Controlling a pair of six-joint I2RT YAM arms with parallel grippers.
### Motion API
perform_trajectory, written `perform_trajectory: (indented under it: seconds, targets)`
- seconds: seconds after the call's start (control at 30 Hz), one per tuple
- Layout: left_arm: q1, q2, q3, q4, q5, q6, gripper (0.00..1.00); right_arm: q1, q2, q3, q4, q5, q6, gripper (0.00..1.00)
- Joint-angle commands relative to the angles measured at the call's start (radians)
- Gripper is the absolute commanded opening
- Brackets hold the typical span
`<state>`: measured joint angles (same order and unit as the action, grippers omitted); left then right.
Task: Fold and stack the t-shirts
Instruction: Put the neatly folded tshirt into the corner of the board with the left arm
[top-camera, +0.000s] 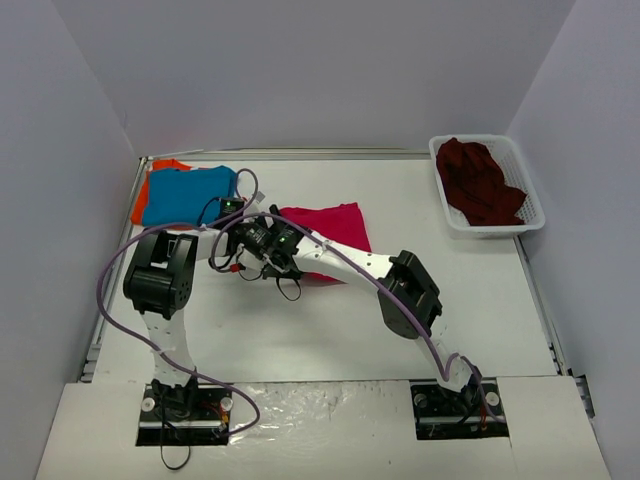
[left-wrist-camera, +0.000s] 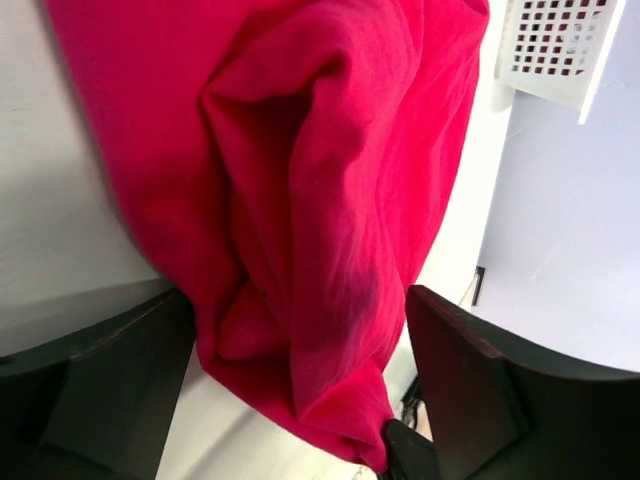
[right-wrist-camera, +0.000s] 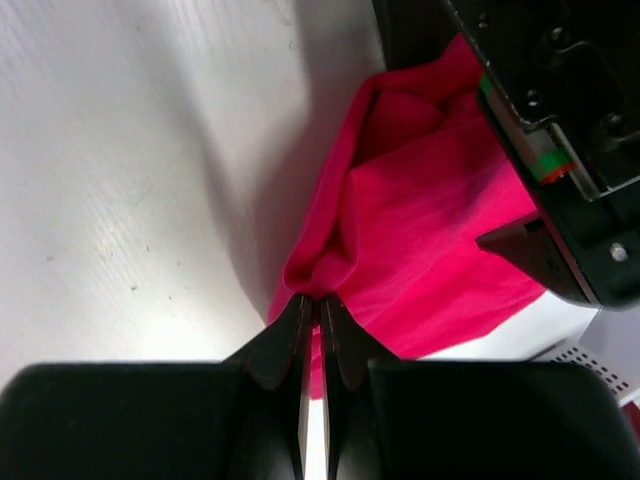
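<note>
From above, a blue t-shirt (top-camera: 188, 195) lies flat on an orange t-shirt (top-camera: 143, 205) at the far-left corner of the table (top-camera: 300, 340). Those two look folded and stacked already. The crimson-pink t-shirt (top-camera: 330, 225) lies near the middle of the table, toward its far edge, as a roughly rectangular patch. The left arm (top-camera: 160, 275) and right arm (top-camera: 410, 295) both reach in to its left side, where their wrists crowd together and hide the cloth's edge. A dark maroon t-shirt (top-camera: 480, 182) sits crumpled in the white basket (top-camera: 495, 229) at the far-right corner, apparently not yet started. In the left wrist view, the left gripper (left-wrist-camera: 300, 400) stands wide, its dark fingers (left-wrist-camera: 90, 400) on either side of a bunched, creased lobe of the pink cloth. The cloth lies between them without being clamped. In the right wrist view, the right gripper (right-wrist-camera: 320, 320) is pinched tight on a doubled edge of the pink t-shirt, which rises into a small ridge at its tips. By my reading, about half the job is done. The pink shirt is mid-fold and must then join the stack, and the maroon one has to be taken out, folded and stacked.
</note>
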<state>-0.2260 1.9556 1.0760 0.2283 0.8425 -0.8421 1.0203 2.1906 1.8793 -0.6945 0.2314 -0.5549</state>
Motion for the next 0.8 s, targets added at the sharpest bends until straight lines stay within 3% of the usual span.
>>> perform_trajectory:
  seconds: [0.0, 0.37, 0.4, 0.47, 0.53, 0.57, 0.63, 0.67, 0.7, 0.73, 0.77]
  targets:
    - [-0.035, 0.057, 0.01, -0.064, -0.013, 0.014, 0.79, 0.012, -0.028, 0.046, -0.011, 0.014, -0.007, 0.0]
    - [-0.047, 0.109, 0.056, -0.015, 0.047, -0.028, 0.21, 0.015, -0.014, 0.061, -0.026, 0.002, -0.004, 0.0]
    - [-0.047, 0.118, 0.064, -0.012, 0.053, -0.028, 0.1, 0.015, -0.015, 0.061, -0.026, 0.0, -0.004, 0.0]
    - [-0.046, 0.15, 0.093, 0.0, 0.085, -0.035, 0.03, 0.015, -0.018, 0.063, -0.026, -0.003, 0.0, 0.0]
    - [-0.045, 0.164, 0.11, 0.006, 0.101, -0.038, 0.02, 0.015, -0.023, 0.06, -0.028, -0.007, 0.0, 0.0]
    - [-0.045, 0.167, 0.12, 0.009, 0.099, -0.038, 0.02, 0.015, -0.028, 0.055, -0.028, -0.01, 0.001, 0.1]
    - [-0.045, 0.16, 0.128, 0.008, 0.098, -0.025, 0.02, 0.015, -0.043, 0.028, -0.028, -0.026, -0.002, 0.46]
    - [-0.044, 0.157, 0.142, -0.001, 0.096, -0.014, 0.02, 0.015, -0.055, 0.011, -0.028, -0.038, -0.005, 0.71]
    - [-0.044, 0.155, 0.151, -0.027, 0.096, 0.0, 0.02, 0.014, -0.09, -0.008, -0.028, -0.046, -0.01, 0.87]
    - [-0.042, 0.151, 0.16, -0.049, 0.095, 0.014, 0.03, 0.012, -0.113, -0.031, -0.028, -0.07, -0.013, 0.99]
    - [-0.041, 0.151, 0.17, -0.061, 0.093, 0.032, 0.02, 0.011, -0.138, -0.086, -0.03, -0.079, -0.022, 1.0]
